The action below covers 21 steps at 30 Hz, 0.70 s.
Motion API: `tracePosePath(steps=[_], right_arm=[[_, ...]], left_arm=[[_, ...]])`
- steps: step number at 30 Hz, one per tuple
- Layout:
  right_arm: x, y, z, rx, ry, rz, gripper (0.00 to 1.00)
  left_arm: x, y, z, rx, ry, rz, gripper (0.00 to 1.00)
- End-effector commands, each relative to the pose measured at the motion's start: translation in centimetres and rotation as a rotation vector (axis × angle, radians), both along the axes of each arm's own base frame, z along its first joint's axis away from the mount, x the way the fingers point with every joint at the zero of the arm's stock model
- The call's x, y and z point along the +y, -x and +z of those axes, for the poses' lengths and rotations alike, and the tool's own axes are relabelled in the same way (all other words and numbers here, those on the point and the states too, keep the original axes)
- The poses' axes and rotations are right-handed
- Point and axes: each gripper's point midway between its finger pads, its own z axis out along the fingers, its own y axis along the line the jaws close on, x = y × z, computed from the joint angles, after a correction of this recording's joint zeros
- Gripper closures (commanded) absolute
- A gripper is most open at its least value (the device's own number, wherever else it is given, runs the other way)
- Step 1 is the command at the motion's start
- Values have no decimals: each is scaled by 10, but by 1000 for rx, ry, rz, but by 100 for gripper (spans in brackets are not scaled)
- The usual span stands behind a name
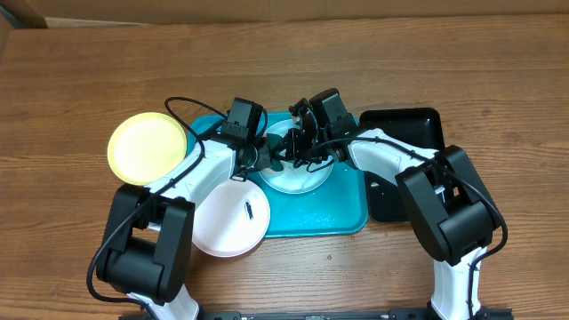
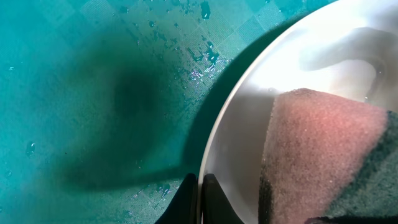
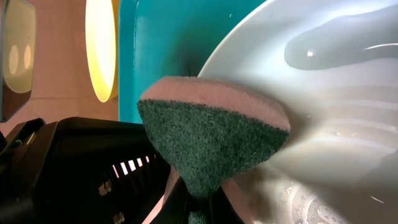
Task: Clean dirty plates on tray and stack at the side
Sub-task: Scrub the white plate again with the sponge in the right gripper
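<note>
Overhead, three plates [image 1: 147, 148], two trays [image 1: 342, 213], left hand [image 2: 199, 200] pinching blue plate [image 1: 302, 182] (right hand [image 3: 196, 208] clenching one sponge [image 3: 211, 143]).

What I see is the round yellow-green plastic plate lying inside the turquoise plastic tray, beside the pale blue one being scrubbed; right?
Not quite. The overhead view shows the yellow-green plate on the wooden table, outside the turquoise tray, left of it. The pale blue plate is inside the tray, scrubbed by a pink sponge.

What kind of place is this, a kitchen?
Probably a robot test bench, not a real kitchen: two robot arms at a wooden table hold a sponge to a wet plate on a turquoise tray. No sink shows.
</note>
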Motion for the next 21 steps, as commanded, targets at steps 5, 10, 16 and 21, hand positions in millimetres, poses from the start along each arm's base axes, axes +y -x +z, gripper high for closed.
tracePosePath(steps=[5, 10, 16, 21], right_arm=[[1, 10, -10, 25, 55, -3, 96], [-7, 16, -28, 19, 179, -22, 96], [-17, 14, -35, -4, 247, -39, 96], [-37, -2, -21, -63, 295, -85, 96]], left_arm=[[2, 2, -3, 7, -4, 15, 96], [2, 2, -3, 7, -4, 15, 96], [2, 2, -3, 6, -5, 15, 96], [2, 2, -3, 6, -4, 15, 96]])
